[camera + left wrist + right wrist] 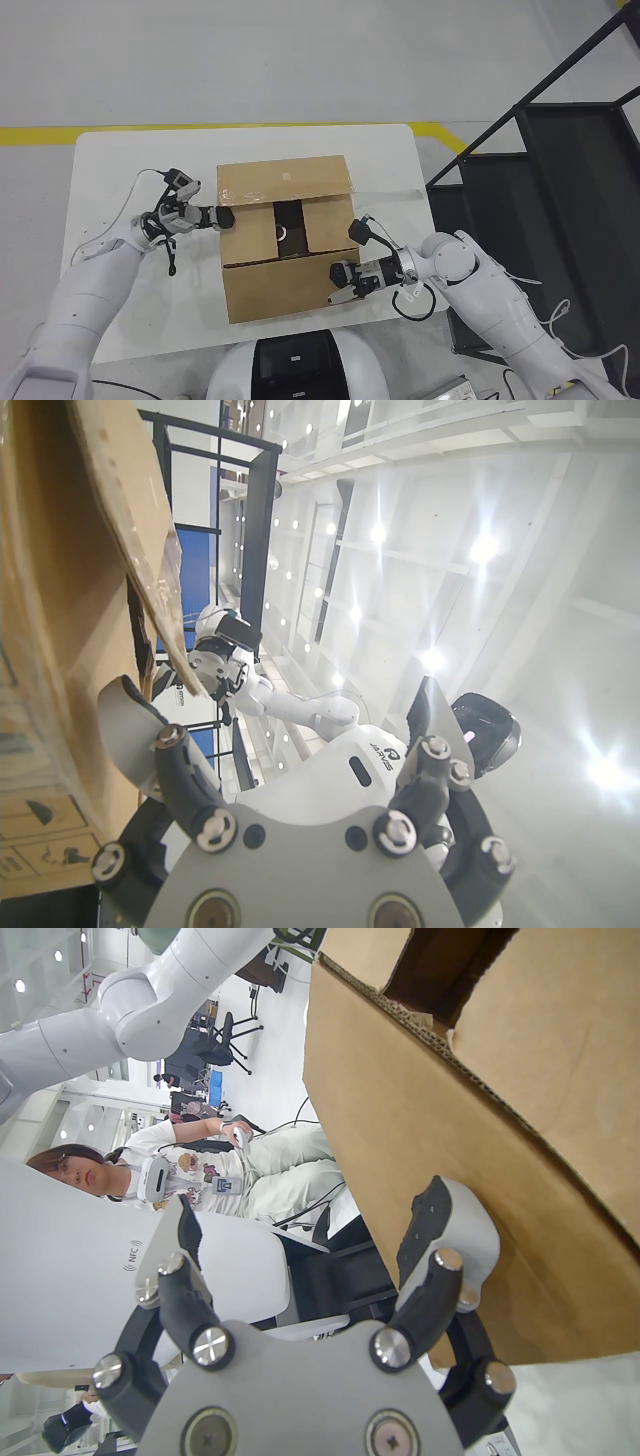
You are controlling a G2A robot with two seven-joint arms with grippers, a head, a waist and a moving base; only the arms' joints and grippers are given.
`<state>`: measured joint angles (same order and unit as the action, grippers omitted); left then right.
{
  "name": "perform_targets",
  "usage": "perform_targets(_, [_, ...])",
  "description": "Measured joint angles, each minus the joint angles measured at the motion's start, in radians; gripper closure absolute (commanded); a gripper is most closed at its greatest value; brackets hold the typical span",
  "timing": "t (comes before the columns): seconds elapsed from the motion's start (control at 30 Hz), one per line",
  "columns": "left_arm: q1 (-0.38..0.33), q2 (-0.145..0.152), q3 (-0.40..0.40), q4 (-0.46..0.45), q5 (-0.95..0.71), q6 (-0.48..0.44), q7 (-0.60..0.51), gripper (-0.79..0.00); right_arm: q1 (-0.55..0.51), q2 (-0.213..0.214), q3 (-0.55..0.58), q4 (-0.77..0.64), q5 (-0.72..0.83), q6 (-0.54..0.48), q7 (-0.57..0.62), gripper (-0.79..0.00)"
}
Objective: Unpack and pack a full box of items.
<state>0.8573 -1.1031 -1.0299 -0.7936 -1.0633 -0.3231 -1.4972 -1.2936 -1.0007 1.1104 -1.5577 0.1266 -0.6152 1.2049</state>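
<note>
Box (285,180) of brown cardboard stands in the middle of the table (120,150), a little toward the near edge, with its top flaps parted over a dark gap. My left claw (222,217) is spread wide, one finger (125,720) over the box's top at its left edge. My right claw (342,280) is spread too, one finger (465,1228) at the folded-out front flap by its right end.
</note>
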Motion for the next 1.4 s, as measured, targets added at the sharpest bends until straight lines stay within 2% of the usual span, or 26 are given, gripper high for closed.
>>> perform_targets(0.3, [-0.083, -0.044, 0.038, 0.022, 0.084, -0.093, 0.093, -0.785, 0.000, 0.000, 0.000, 0.000, 0.000, 0.000, 0.000, -0.785])
perform_targets(0.5, [-0.132, -0.073, 0.033, 0.056, 0.024, -0.096, 0.096, -0.785, 0.000, 0.000, 0.000, 0.000, 0.000, 0.000, 0.000, -0.785])
perform_targets(0.77, [-0.236, -0.108, 0.036, 0.172, 0.053, -0.133, 0.133, -0.785, 0.000, 0.000, 0.000, 0.000, 0.000, 0.000, 0.000, -0.785])
perform_targets(0.93, [-0.302, -0.132, 0.069, 0.256, 0.143, -0.179, 0.178, -0.785, 0.000, 0.000, 0.000, 0.000, 0.000, 0.000, 0.000, -0.785])
perform_targets(1.2, [-0.351, -0.158, 0.109, 0.318, 0.280, -0.275, 0.274, -0.785, 0.000, 0.000, 0.000, 0.000, 0.000, 0.000, 0.000, -0.785])
perform_targets(1.4, [-0.394, -0.169, 0.134, 0.413, 0.386, -0.347, 0.347, -0.785, 0.000, 0.000, 0.000, 0.000, 0.000, 0.000, 0.000, -0.785])
